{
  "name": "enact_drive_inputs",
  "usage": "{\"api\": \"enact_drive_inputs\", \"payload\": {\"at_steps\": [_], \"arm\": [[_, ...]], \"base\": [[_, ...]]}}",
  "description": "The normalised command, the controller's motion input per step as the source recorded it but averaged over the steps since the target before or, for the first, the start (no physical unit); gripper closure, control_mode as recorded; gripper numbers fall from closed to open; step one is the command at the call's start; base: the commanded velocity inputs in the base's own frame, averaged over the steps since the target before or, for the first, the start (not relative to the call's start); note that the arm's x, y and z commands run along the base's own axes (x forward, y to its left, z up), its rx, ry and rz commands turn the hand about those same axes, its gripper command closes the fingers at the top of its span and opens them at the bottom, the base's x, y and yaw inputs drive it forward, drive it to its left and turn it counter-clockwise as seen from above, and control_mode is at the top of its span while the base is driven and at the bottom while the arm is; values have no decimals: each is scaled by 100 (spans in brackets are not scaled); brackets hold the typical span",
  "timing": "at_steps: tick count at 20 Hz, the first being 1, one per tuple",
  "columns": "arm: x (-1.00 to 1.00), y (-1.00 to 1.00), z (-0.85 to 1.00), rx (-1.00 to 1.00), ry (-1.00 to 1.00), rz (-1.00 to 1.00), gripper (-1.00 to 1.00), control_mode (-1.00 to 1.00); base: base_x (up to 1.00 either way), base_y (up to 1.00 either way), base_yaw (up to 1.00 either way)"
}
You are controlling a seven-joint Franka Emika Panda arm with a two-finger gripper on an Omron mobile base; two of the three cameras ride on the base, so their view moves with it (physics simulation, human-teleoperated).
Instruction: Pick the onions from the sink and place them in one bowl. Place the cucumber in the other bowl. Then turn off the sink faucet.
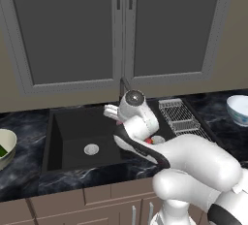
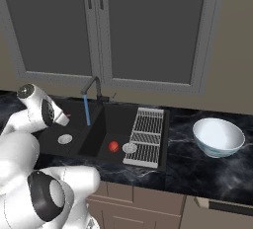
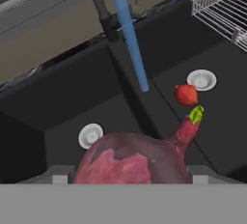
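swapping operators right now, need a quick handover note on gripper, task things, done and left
Gripper: closed on the pinkish-red onion, held above the sink.
Red-orange onion: in the right basin beside its drain.
Cucumber: in the cream bowl on the left counter.
White-bluish bowl: on the right counter, nothing in it.
Faucet: water running.
Done: cucumber.
Left: both onions into the white-bluish bowl, then faucet off.

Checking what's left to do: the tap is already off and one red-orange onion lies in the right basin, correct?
No. The faucet runs; the right base view shows a blue stream. The red-orange onion does lie in the right basin of the sink.
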Motion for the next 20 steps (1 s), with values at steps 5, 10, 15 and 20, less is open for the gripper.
{"api": "enact_drive_inputs", "payload": {"at_steps": [5,10,15,20], "arm": [[-1,-62,30,3,8,-19,100,-100],[0,-80,0,0,0,-18,100,-100],[0,-94,0,3,0,-17,100,-100],[0,-100,0,7,0,-12,100,-100]], "base": [[0,0,0],[0,0,0],[0,0,0],[0,0,0]]}}
